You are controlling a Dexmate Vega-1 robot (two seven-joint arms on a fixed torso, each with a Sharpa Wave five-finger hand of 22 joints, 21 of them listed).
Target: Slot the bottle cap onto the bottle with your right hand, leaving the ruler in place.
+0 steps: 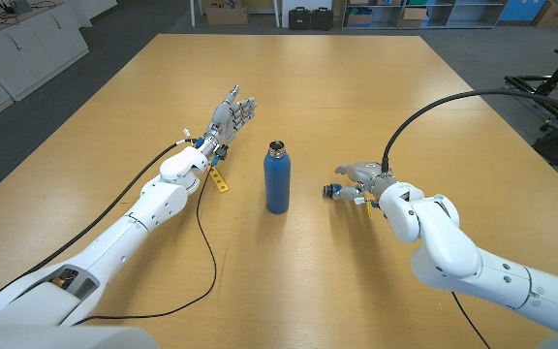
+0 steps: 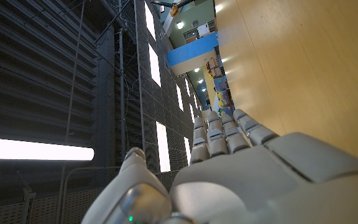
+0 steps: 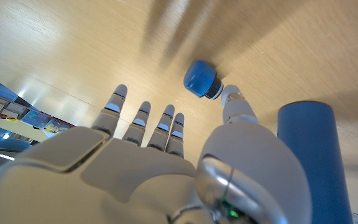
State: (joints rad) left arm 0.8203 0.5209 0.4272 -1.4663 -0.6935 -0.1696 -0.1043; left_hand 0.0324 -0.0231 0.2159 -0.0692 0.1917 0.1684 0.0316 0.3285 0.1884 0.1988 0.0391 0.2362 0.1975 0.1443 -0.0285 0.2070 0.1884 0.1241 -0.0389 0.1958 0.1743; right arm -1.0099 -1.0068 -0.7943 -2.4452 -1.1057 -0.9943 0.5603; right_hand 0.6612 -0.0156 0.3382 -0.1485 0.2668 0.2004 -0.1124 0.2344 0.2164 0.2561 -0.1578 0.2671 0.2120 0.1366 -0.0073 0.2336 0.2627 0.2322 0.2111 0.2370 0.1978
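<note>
A blue bottle (image 1: 277, 179) stands upright mid-table, its silver mouth uncovered; the right wrist view shows its blue body (image 3: 312, 155) close beside the thumb. The blue bottle cap (image 1: 329, 191) lies on its side on the table between the bottle and my right hand (image 1: 361, 179). That hand holds nothing, fingers stretched out and apart, with the thumb tip right at the cap (image 3: 201, 79); I cannot tell if it touches. A yellow ruler (image 1: 220, 179) lies left of the bottle, partly under my left wrist. My left hand (image 1: 229, 118) has its fingers extended and holds nothing.
The wooden table (image 1: 356, 87) stretches far behind the bottle. A black cable (image 1: 201, 242) from the left arm loops over the table near the front. Another cable (image 1: 434, 102) arches above the right wrist. Shelves and boxes stand beyond the table's far edge.
</note>
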